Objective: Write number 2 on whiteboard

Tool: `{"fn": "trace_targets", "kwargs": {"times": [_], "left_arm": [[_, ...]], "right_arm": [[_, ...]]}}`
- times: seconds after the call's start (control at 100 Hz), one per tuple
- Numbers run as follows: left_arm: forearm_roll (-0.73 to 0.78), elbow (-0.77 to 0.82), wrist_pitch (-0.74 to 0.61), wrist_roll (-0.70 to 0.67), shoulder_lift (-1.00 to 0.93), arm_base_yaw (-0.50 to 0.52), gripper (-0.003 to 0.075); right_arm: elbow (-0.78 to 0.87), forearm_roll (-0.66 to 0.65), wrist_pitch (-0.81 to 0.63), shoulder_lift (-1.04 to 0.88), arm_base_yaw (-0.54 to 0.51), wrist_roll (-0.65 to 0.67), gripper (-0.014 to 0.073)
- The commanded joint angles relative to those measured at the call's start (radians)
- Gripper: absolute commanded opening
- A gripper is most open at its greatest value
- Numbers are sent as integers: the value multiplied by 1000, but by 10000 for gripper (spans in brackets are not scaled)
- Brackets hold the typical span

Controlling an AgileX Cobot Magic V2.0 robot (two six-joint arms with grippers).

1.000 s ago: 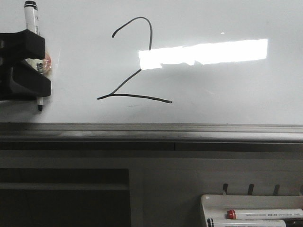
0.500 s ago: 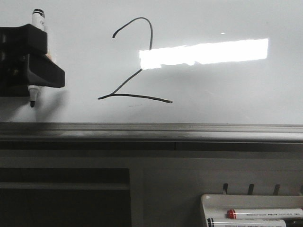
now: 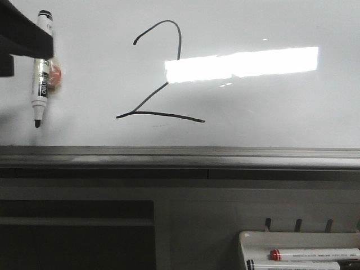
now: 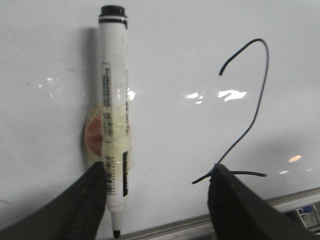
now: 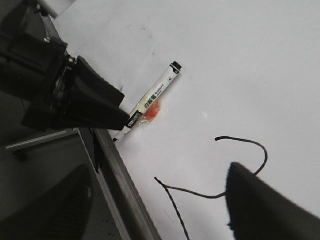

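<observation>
The number 2 [image 3: 151, 98] is drawn in thin black line on the whiteboard [image 3: 270, 107]; it also shows in the left wrist view [image 4: 260, 105] and the right wrist view [image 5: 190, 191]. A white marker [image 3: 40, 67] with a black tip hangs upright on the board to the left of the 2, fixed by an orange pad [image 3: 55, 76] taped to it. My left gripper [image 4: 157, 169] is open and drawn back from the board; one finger [image 4: 85, 200] stands beside the marker [image 4: 114, 100]. In the front view it [image 3: 22, 34] is at the top left. My right gripper [image 5: 159, 167] is open and empty near the 2.
A grey metal ledge [image 3: 180, 154] runs along the board's lower edge. A small white tray [image 3: 247, 239] at the lower right holds a red-capped marker [image 3: 315, 254] and another one. A bright light reflection [image 3: 242, 63] lies across the board.
My left gripper has let go of the marker and moved up and away to the left. The marker stays on the board.
</observation>
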Motion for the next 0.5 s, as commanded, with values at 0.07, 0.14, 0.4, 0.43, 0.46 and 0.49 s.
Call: {"fn": "trace_targets", "kwargs": {"times": [0.07,0.14,0.4,0.43,0.46,0.49], "left_arm": [[70,-25,-41,-6,-169,0,49],[116,-25,-43,-3,-253,0,-20],[271,37,-39,1,-538,0,-20],[286,50,-39,1,-567,0,-20],[299,64,-39,1,-596,0,-20],[305,81,-39,1,-624,0,-20]], "right_arm": [[14,11,-87,-91,-5,-2,-69],[52,11,-125,-143,-5,-2,-60],[308,11,-342,-427,-5,-2,-60],[339,11,-355,-472,-5,-2,-60],[370,11,-360,-511,-5,-2,-60],[409,13,-360,-550,-5,-2,-60]]}}
